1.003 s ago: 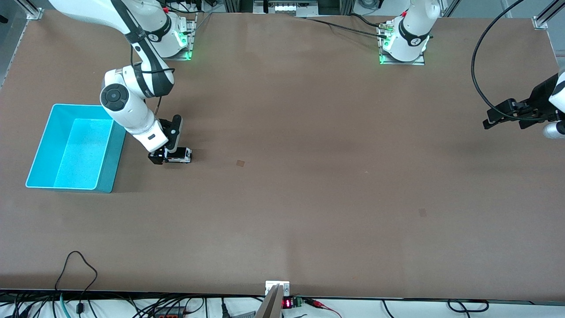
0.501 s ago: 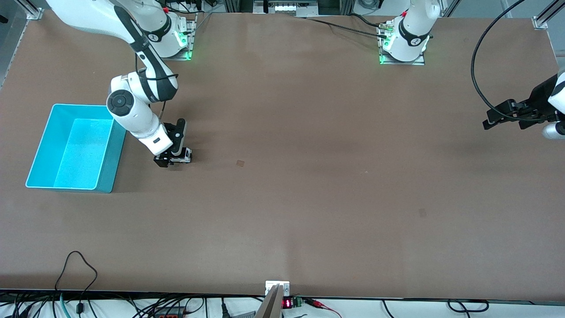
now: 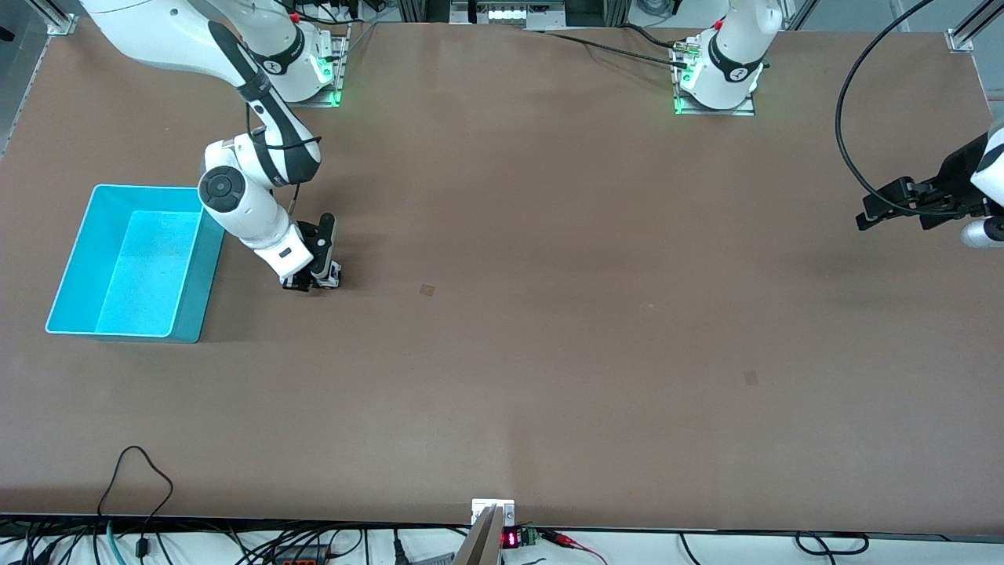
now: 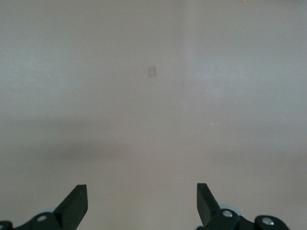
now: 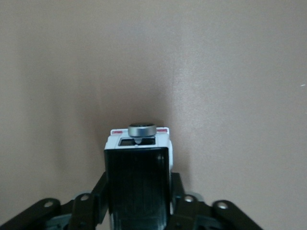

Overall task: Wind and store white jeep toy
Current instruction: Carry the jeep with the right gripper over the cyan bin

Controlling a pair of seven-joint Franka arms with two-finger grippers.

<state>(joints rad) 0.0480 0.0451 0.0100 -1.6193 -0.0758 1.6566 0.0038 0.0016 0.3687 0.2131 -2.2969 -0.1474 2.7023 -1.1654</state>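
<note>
The white jeep toy (image 3: pixel 332 274) stands on the brown table beside the turquoise bin (image 3: pixel 205 275), toward the left arm's end of it. My right gripper (image 3: pixel 314 279) is down at the table and shut on the jeep. In the right wrist view the jeep (image 5: pixel 138 143) shows its black roof panel and a grey spare wheel, with the right gripper (image 5: pixel 138 186) clamped on its two sides. My left gripper (image 3: pixel 871 213) waits open and empty over the table's edge at the left arm's end. The left wrist view shows its gripper (image 4: pixel 142 200) open over bare table.
The turquoise bin holds nothing that I can see. A small darker patch (image 3: pixel 427 289) marks the table beside the jeep, toward the left arm's end. Cables run along the table's edge nearest the front camera (image 3: pixel 141 471).
My right arm's hand has swung a little toward the left arm's end and stands more upright over the jeep. The jeep has stayed about where it was. The left arm has not moved.
</note>
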